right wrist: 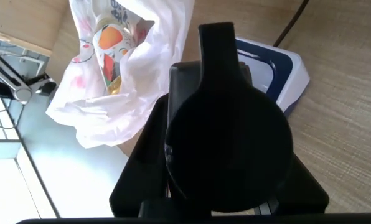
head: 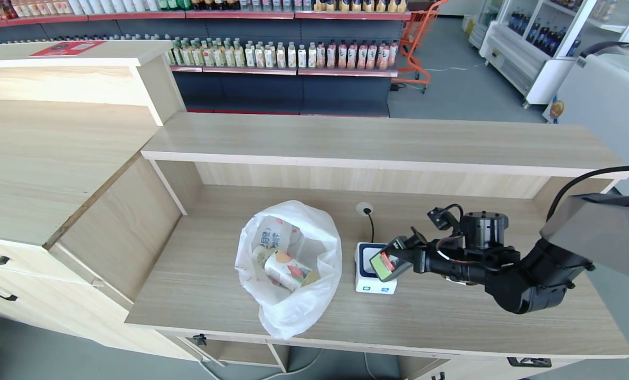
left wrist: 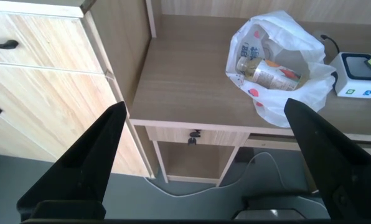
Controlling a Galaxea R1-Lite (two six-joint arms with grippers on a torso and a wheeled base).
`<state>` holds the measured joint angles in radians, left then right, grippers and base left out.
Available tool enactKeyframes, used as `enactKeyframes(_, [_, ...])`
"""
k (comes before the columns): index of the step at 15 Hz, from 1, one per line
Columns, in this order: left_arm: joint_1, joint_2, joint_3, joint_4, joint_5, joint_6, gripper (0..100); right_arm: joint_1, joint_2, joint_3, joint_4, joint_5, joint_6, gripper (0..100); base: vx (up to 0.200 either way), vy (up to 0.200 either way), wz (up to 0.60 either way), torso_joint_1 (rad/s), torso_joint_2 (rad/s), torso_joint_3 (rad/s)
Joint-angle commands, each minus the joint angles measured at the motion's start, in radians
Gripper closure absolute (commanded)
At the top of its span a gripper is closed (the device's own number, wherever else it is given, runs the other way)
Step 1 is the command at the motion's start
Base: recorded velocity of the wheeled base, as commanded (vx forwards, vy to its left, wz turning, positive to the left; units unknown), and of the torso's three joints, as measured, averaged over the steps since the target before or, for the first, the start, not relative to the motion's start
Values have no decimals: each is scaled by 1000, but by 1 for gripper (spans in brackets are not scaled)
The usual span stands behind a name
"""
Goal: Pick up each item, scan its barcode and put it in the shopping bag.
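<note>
Light wood counter (head: 451, 316) forms the work surface, with a raised ledge (head: 377, 142) along its far side.

1. Left gripper (left wrist: 205, 106): positioned low, off the counter's front edge near the drawers. Its two fingers are spread wide with nothing between them.
2. Shopping bag (head: 293, 311): white plastic, mouth open, lying on the counter left of centre. A bottle (head: 288, 272) with a peach-printed label lies inside on its side.
3. Scanner (head: 369, 285): white and blue box just beside the bag. Its black cable (head: 371, 227) runs to a grommet further back.
4. Right gripper (head: 391, 259): directly above the scanner, fingers clamped on a small item (head: 382, 265) with a green and red face.

Shelves of bottles (head: 282, 55) stand in the background beyond the ledge.
</note>
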<state>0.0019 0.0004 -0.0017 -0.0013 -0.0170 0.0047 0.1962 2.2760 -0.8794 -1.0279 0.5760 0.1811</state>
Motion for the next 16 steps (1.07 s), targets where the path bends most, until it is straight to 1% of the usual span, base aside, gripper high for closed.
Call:
enactKeyframes(1, [0, 0, 0, 0, 0, 0, 0, 8, 23, -24, 2, -5, 0, 100, 0, 0, 0, 0, 0, 0])
enactKeyframes(2, [0, 0, 0, 0, 0, 0, 0, 22, 42, -39, -3, -64, 1, 100, 0, 0, 0, 0, 0, 0])
enactKeyframes(3, [1, 0, 0, 0, 0, 0, 0, 31, 54, -58, -3, -91, 3, 100, 0, 0, 0, 0, 0, 0])
enactKeyframes(12, [1, 0, 0, 0, 0, 0, 0, 68, 71, -96, -1, -96, 20, 100, 0, 0, 0, 0, 0, 0])
enactKeyframes(13, [0, 0, 0, 0, 0, 0, 0, 66, 37, -93, -3, -93, 64, 100, 0, 0, 0, 0, 0, 0])
enactKeyframes(15, [0, 0, 0, 0, 0, -2, 0, 58, -62, -78, 9, -87, 207, 100, 0, 0, 0, 0, 0, 0])
enactKeyframes(16, [0, 0, 0, 0, -1, -2, 0, 45, -119, -59, 11, -85, 219, 100, 0, 0, 0, 0, 0, 0])
